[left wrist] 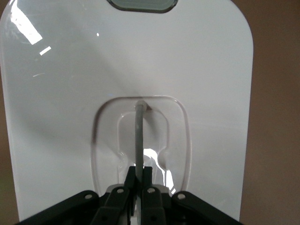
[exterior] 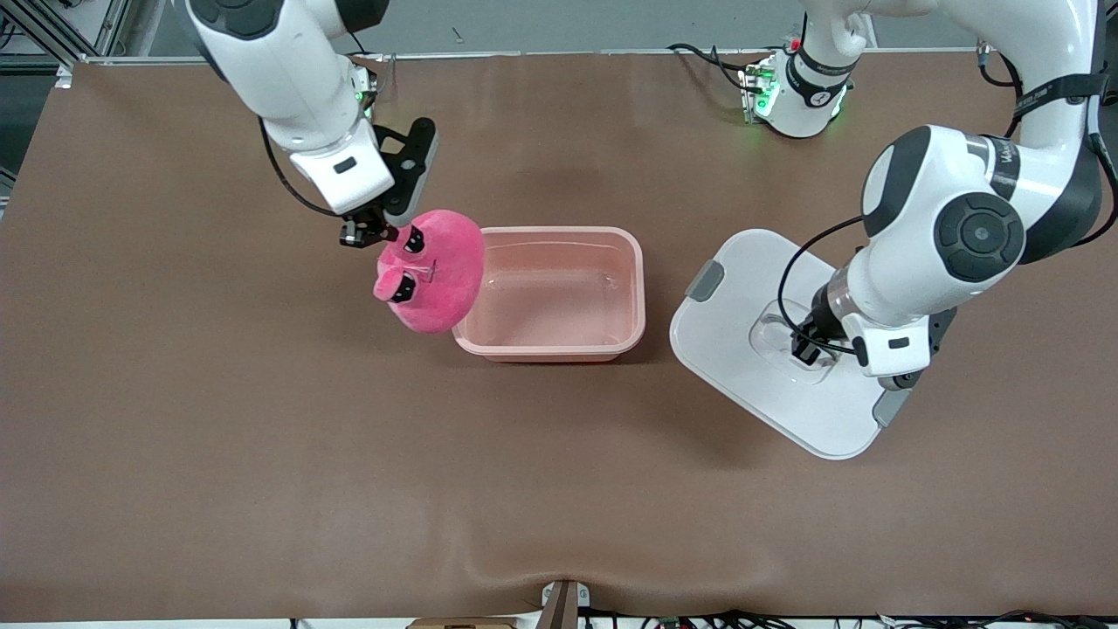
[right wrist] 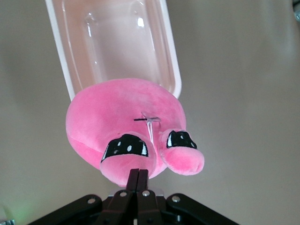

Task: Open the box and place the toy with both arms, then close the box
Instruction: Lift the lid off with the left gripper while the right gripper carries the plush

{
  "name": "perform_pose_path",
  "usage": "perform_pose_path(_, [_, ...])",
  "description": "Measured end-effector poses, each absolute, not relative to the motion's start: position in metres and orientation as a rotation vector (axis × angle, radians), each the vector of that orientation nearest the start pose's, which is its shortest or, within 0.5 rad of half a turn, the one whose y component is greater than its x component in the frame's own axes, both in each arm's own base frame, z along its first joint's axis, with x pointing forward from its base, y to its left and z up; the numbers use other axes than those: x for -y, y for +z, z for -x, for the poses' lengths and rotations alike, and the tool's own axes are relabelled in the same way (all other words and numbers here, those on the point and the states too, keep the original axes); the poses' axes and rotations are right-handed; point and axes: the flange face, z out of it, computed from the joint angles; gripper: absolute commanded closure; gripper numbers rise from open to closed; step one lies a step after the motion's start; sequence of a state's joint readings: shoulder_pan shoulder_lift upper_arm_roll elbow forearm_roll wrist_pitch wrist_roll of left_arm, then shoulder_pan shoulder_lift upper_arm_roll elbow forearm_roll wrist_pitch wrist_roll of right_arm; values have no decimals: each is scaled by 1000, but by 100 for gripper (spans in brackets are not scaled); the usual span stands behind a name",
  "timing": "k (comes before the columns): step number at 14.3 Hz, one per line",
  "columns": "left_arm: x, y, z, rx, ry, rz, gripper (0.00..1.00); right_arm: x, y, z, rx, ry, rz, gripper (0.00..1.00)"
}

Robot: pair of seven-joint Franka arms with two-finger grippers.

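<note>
The toy [exterior: 437, 271], a round hot-pink plush with two black-marked bulging eyes, hangs in the air over the end of the box's pink tub [exterior: 559, 232] that lies toward the right arm. My right gripper [exterior: 384, 234] is shut on one of its eye bulges. In the right wrist view the toy [right wrist: 122, 112] covers the tub's near rim [right wrist: 171, 61], with the right gripper [right wrist: 138, 174] pinching the eye. The tub is open and empty. My left gripper [exterior: 803, 345] is shut on the clear centre handle [left wrist: 138, 136] of the white lid [exterior: 734, 288], held beside the tub toward the left arm's end.
The brown table [exterior: 262, 454] stretches wide on the side nearer the front camera. Grey clips [exterior: 704, 281] sit at the lid's ends. The arms' bases and cables [exterior: 795, 87] stand along the table's edge farthest from the front camera.
</note>
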State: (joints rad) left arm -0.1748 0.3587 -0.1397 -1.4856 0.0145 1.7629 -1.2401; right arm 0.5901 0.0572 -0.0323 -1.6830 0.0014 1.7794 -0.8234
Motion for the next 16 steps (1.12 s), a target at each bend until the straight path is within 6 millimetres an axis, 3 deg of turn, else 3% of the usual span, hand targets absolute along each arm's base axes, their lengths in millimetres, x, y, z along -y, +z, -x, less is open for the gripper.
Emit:
perform_pose_path(7, [195,458,-630,1446,232,2805,100,-382,545,-462,2263,-122,2305,100])
perform_pose_path(16, [196,458,-630,1457,246,2807,100,-412,538,-444,2419,-136,2247,100])
